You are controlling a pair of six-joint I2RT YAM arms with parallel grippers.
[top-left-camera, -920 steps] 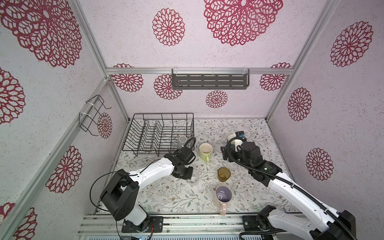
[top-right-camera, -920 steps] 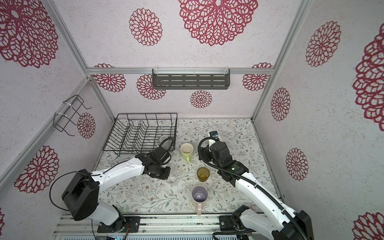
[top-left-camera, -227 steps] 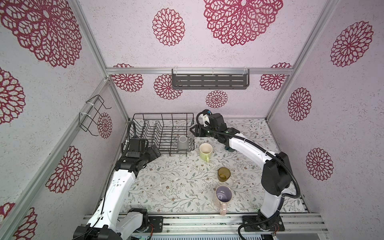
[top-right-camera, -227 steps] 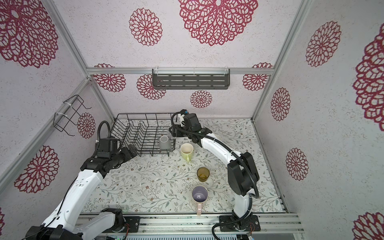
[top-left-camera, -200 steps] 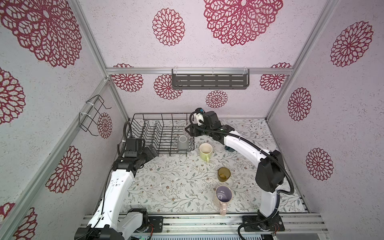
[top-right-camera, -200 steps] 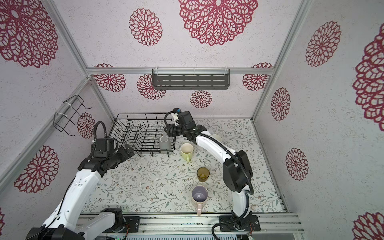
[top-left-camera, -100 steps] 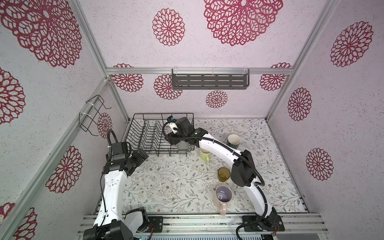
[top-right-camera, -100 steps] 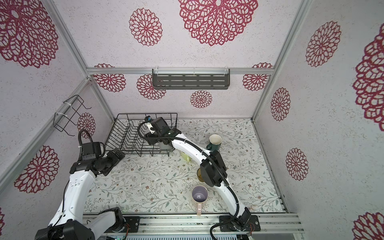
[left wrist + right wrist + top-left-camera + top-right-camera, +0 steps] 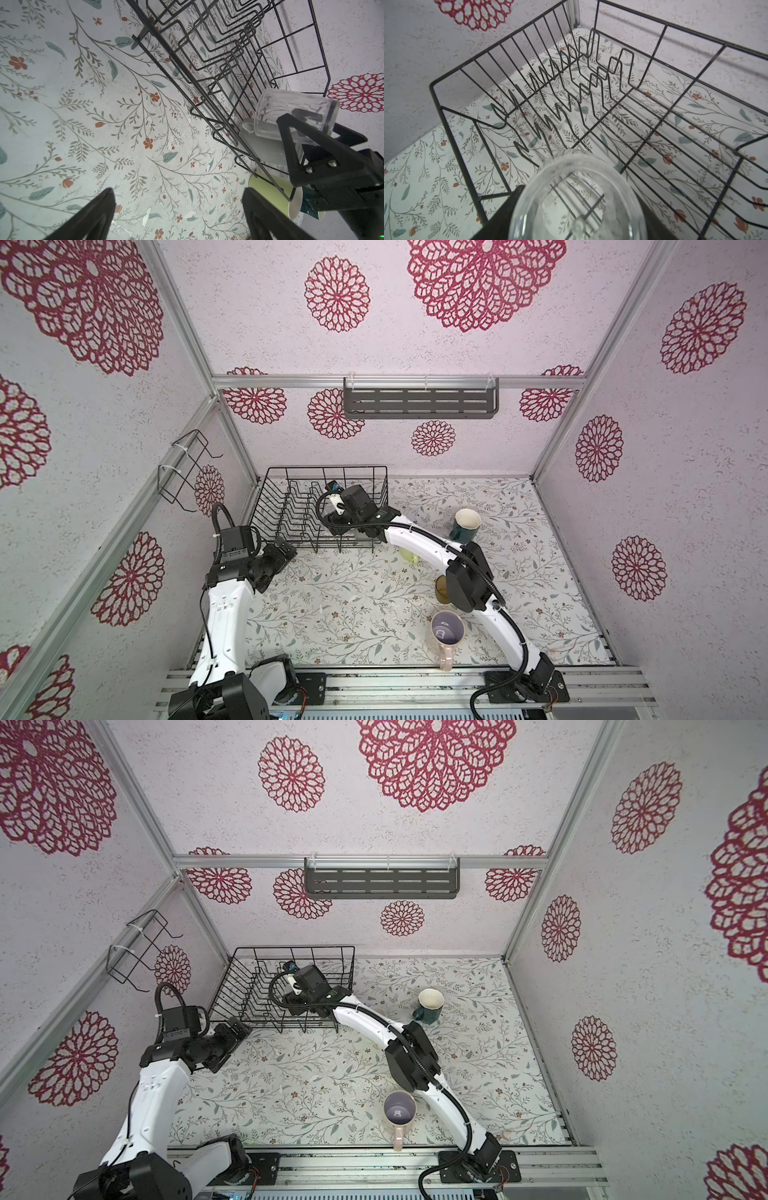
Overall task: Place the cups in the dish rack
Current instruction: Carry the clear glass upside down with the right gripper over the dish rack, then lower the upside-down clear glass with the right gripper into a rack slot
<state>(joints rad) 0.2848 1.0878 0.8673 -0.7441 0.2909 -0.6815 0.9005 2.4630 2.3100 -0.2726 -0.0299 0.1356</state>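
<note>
Right gripper (image 9: 291,116) is clamped on the clear glass (image 9: 575,199), one finger on either side of it. It holds the glass tipped over rather than upright, above the near right part of the dish rack (image 9: 324,467), with the rack's wires right beneath it. Just below it, the grey mug (image 9: 264,149) sits inside the rack's near right corner.

Left gripper (image 9: 177,194) hangs with its fingers spread wide and nothing between them, over the flowered table (image 9: 353,605), just outside the rack's near left corner.

Four cups stand out on the table. The yellow-green mug (image 9: 270,197) is just outside the rack's near right corner, under the right arm. The dark teal mug (image 9: 463,526) is further right, well clear of the rack. The amber tumbler (image 9: 440,589) is half hidden by the right arm, and the pink mug (image 9: 446,630) stands near the front edge.
</note>
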